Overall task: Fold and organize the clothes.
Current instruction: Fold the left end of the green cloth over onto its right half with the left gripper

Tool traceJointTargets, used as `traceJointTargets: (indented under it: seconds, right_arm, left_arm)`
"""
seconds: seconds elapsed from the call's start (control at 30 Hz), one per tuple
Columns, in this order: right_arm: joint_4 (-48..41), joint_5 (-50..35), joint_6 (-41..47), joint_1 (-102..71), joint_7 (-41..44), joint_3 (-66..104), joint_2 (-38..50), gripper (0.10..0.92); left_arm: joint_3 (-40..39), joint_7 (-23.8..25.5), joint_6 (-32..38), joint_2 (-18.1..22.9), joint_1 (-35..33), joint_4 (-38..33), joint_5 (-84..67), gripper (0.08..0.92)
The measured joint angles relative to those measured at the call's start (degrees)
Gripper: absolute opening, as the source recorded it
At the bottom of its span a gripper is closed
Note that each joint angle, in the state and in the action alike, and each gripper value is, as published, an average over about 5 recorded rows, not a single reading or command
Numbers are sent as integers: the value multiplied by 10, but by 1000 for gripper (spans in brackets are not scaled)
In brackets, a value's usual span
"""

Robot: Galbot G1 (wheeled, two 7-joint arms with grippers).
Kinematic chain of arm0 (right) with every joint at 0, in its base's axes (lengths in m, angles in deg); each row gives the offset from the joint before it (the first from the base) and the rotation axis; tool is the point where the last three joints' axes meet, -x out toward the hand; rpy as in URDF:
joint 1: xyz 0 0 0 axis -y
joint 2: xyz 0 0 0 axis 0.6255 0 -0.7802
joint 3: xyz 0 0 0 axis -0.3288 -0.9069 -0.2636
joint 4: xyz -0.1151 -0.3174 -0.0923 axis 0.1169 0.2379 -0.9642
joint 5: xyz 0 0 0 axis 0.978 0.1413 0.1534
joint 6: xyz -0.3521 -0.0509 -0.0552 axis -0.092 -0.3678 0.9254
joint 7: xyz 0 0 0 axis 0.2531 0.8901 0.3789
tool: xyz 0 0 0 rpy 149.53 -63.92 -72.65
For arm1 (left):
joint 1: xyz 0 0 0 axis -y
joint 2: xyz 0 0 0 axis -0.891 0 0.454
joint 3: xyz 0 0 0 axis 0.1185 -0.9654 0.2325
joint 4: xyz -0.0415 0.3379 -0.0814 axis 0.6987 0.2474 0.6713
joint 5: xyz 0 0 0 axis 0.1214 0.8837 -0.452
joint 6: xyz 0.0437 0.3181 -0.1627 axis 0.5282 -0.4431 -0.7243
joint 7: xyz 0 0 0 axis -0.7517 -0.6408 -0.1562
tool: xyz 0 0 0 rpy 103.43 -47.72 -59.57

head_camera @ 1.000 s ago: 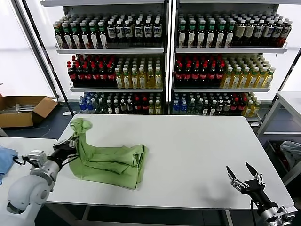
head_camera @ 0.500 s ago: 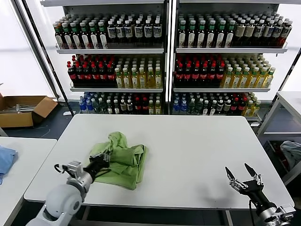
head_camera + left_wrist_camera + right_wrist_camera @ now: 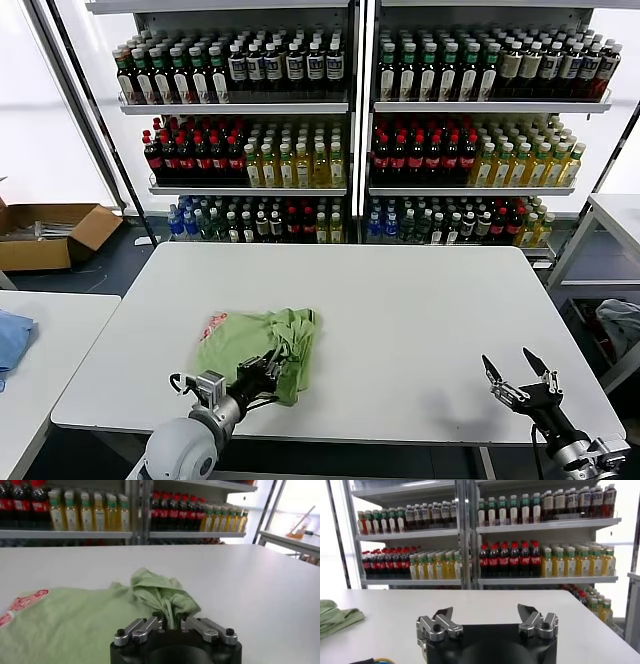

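Polo shirt (image 3: 255,345) bunched, fold between left gripper (image 3: 170,624) fingers visible

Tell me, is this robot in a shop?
Probably a shop, or a room made to look like one. Shelves packed with drink bottles fill the back wall. The white table holding a green shirt looks more like a test bench.

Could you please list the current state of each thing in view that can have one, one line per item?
Light green soft polo shirt: folded over itself on the white table, red-and-white print facing up at one corner.
Left gripper: at the shirt's near edge, a fold of cloth between its fingers.
Right gripper: open, empty, over the table's near right corner.
Brown cardboard box: flaps open, on the floor.
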Motion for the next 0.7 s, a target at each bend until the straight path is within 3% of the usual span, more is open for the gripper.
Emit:
traceJointTargets:
  seconds: [0.5,0.7]
  right_arm:
    - [-8,-2,-3,0,0,4,2,823]
    - [-8,1,-2,4,0,-3,-2,823]
  left_arm:
    - [8,-1,-23,-20,-27,-64,-41,742]
    - [39,-2,-27,-45,-9,-61,-75,820]
